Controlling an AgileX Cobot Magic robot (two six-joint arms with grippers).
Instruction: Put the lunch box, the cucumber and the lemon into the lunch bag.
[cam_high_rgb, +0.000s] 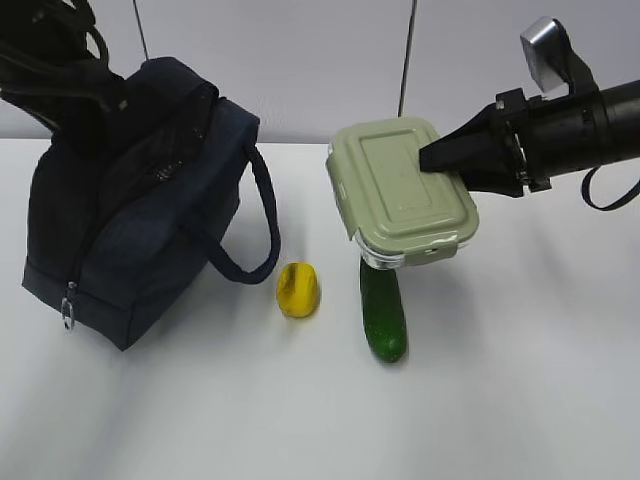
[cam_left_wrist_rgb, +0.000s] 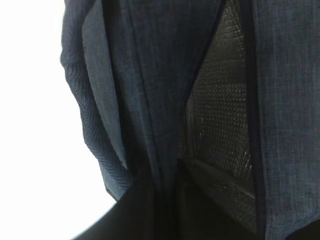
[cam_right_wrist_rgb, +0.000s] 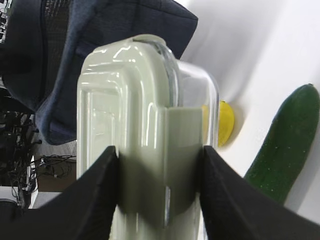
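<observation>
From my station, nearest the exterior camera I find the cucumber (cam_high_rgb: 383, 312) lying on the white table (cam_high_rgb: 500, 400), its far end under the raised lunch box. Just left of it, apart, sits the lemon (cam_high_rgb: 298, 289). Both are outside the bag.

Farther back, my right gripper (cam_high_rgb: 440, 158) is clamped on the lunch box (cam_high_rgb: 400, 190), one finger on the sage-green lid and one on the clear base, as the right wrist view confirms (cam_right_wrist_rgb: 160, 165). The box is held off the table, tilted, above the cucumber.

At left stands the navy lunch bag (cam_high_rgb: 130, 215), zipper parted, one loop handle hanging toward the lemon. My left arm reaches it at the far top; the left gripper itself is hidden, its jaws closed. The left wrist view shows bag fabric (cam_left_wrist_rgb: 150, 100) and its dark mesh-textured lining, with the white table at left.
</observation>
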